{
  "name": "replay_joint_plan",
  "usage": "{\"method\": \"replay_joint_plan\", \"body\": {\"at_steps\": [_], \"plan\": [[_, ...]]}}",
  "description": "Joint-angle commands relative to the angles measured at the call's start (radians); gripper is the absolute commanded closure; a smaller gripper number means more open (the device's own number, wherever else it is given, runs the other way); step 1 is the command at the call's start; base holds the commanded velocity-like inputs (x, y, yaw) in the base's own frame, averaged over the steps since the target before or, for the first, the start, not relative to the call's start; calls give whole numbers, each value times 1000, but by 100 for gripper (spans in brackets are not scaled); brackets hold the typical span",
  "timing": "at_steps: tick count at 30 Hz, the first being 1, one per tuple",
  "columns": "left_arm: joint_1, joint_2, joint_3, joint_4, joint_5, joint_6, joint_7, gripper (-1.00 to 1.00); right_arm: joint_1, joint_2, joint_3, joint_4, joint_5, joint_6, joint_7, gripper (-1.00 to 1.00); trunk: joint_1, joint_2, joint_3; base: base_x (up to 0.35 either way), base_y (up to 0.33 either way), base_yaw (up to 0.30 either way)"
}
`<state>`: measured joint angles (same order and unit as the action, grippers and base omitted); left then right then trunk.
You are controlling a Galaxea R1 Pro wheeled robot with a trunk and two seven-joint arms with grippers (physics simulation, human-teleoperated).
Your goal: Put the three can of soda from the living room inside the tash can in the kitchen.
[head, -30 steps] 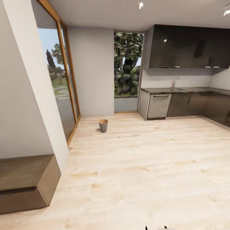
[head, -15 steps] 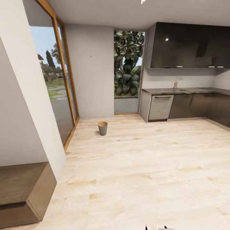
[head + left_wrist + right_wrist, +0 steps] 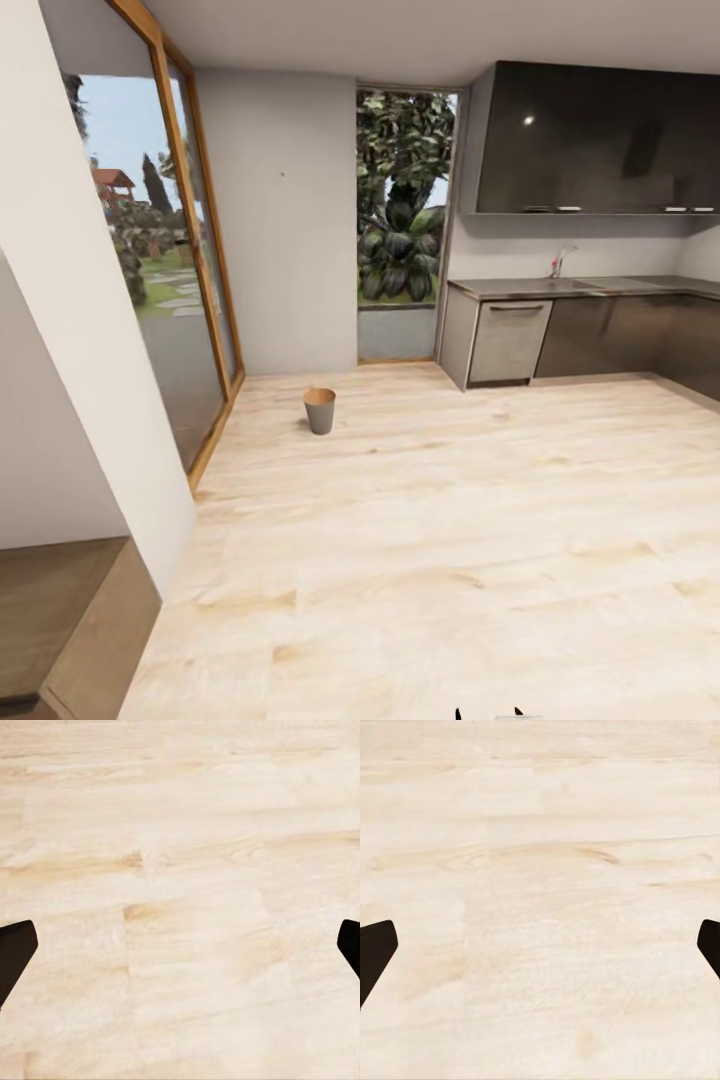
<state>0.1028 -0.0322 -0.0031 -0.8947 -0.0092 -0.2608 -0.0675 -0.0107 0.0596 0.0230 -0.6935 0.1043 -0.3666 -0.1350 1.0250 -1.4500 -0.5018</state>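
The tash can (image 3: 319,410) stood upright on the pale plank floor (image 3: 450,540), far ahead of both tools, near the wood-framed glass door (image 3: 160,290). Against the picture a second before, the whole view had shifted: the camera had moved, and the brown bench (image 3: 60,630) had slid further toward the corner. Right of the bin ran the dark kitchen cabinets (image 3: 600,340) and the dishwasher (image 3: 508,342). The left tool (image 3: 180,945) and right tool (image 3: 540,945) each hung spread wide over bare floor, holding nothing.

The head view has rolled forward; the tash can (image 3: 319,410) and kitchen counter (image 3: 560,288) sit closer.
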Motion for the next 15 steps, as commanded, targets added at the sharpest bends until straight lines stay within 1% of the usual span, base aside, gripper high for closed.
{"method": "replay_joint_plan", "body": {"at_steps": [1,15], "plan": [[0,0,0,0,0,0,0,-100,0,0,0,0,0,0,0,-100,0,0,0,323,0,0],[0,0,0,-1,0,0,0,-100,0,0,0,0,0,0,0,-100,0,0,0,323,0,0]]}}
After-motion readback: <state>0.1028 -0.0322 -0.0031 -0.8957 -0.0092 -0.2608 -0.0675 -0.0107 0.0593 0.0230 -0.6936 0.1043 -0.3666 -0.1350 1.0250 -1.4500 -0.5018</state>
